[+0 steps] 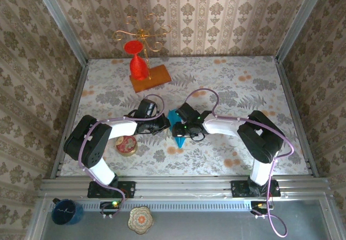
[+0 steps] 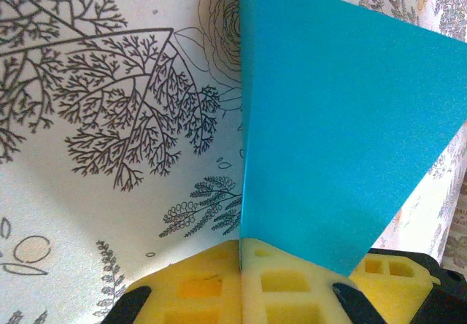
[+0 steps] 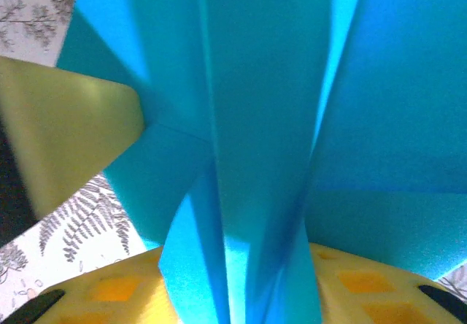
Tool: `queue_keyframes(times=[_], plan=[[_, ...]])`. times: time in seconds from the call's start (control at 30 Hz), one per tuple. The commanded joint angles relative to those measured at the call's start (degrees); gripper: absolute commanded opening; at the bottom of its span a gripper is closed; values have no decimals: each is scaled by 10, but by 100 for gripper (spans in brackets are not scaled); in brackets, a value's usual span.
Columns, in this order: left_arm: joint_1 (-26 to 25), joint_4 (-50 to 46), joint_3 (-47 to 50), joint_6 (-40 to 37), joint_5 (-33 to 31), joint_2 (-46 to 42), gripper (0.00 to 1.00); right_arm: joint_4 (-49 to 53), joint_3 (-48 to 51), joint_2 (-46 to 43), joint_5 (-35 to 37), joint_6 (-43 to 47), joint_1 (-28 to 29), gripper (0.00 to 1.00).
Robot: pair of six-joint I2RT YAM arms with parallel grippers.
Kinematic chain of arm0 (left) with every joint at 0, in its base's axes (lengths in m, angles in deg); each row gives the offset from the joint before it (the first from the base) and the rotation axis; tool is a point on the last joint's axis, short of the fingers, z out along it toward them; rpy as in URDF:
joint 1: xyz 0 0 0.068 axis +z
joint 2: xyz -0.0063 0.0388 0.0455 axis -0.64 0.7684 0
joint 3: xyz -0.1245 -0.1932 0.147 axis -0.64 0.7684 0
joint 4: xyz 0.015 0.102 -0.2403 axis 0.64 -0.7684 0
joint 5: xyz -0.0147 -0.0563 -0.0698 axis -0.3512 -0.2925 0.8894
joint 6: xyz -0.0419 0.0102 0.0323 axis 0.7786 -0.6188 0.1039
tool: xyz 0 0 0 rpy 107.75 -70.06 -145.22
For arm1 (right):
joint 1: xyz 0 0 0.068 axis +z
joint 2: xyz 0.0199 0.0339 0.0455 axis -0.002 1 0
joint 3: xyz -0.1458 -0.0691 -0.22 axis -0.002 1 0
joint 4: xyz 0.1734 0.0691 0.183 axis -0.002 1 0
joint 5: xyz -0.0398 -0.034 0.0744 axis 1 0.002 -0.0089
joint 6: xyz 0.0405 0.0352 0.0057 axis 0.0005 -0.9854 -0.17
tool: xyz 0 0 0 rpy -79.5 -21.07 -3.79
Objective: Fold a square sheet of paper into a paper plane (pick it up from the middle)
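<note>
While both arms reached inward to the middle of the flowered surface [image 1: 227,153], a dark blue mug [image 1: 67,212] and a patterned dish [image 1: 140,219] sat below its near rail at the left. A round tin [image 1: 127,145] lay on the surface just beside the left arm's elbow. Farther back, a red glass [image 1: 138,61] stood on an orange block [image 1: 152,78], with a gold wire stand [image 1: 141,34] behind them by the wall.

At the centre, the left pincer [image 1: 168,124] pointed right and met the paper [image 1: 178,134] from its left side. The paper stood on edge between the two pincers, its pointed end toward the near rail. In the left wrist view the left pincer [image 2: 241,255] was clenched on the paper [image 2: 328,134]: the yellow pads [image 2: 197,280] closed together on its lower edge, and a flat teal flap rose from the seam and spread to the right.

From the right, the right pincer [image 1: 184,127] met the same paper. In its wrist view the right pincer [image 3: 241,295] was part open around the paper [image 3: 255,105], whose folded layers ran down between the yellow pads [image 3: 109,295]. A blurred yellowish finger [image 3: 66,127] touched the paper's left flap there.
</note>
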Motion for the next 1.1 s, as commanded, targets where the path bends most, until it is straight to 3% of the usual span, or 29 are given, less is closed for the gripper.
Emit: queue_keyframes(times=[0.0, 0.17, 0.43, 0.6, 0.87, 1.07], plan=[[-2, 0, 1, 1, 8, -11, 9, 38, -16, -3, 39, 5, 4, 42], [-1, -4, 1, -1, 5, -11, 10, 50, -18, -5, 57, 2, 5, 35], [-1, -8, 1, -2, 5, -12, 15, 63, -41, 18, 58, 0, 14, 36], [3, -28, 5, -7, -10, -32, 22, 92, -60, 32, 76, -4, 15, 34], [9, -98, 22, -31, -77, -99, 39, 163, -98, 17, 140, 16, 13, 15], [18, -163, 36, -54, -135, -154, 51, 191, -120, 10, 172, 37, -12, 10]])
